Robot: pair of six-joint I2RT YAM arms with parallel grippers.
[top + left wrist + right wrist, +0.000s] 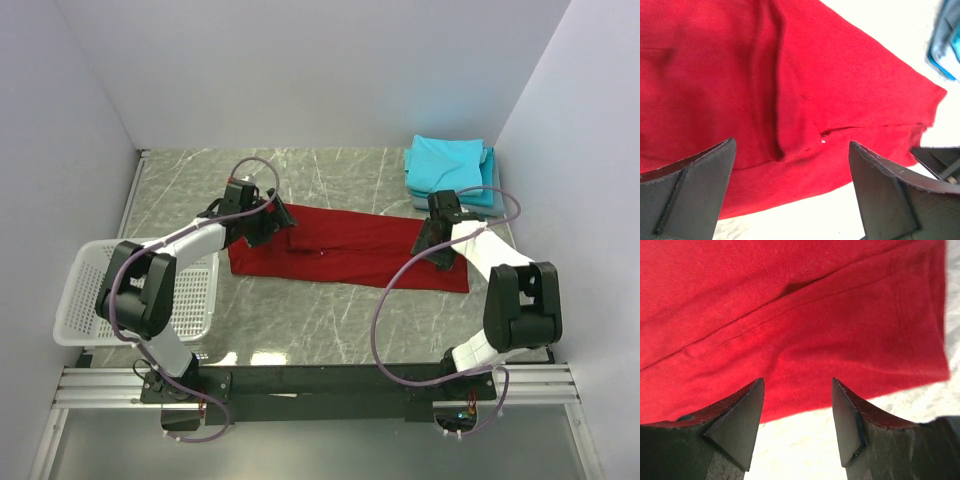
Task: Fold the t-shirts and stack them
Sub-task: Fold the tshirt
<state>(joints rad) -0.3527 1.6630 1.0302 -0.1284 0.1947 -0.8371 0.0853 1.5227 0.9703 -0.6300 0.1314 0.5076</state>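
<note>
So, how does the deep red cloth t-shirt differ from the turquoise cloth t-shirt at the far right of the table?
The deep red cloth t-shirt lies as a long band in the middle of the grey marbled table; the turquoise cloth t-shirt is folded to a compact rectangle. The red one rests directly on the table; the turquoise one tops a stack. The red one covers more table. Both are soft cloth lying flat.

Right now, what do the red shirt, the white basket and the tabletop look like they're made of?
Red shirt: soft matte knit cloth, going by its fine weave and loose creases. White basket: probably rigid plastic, moulded in an open lattice. Tabletop: grey marble or a marble-look laminate, polished; pale veins and glare show.
</note>
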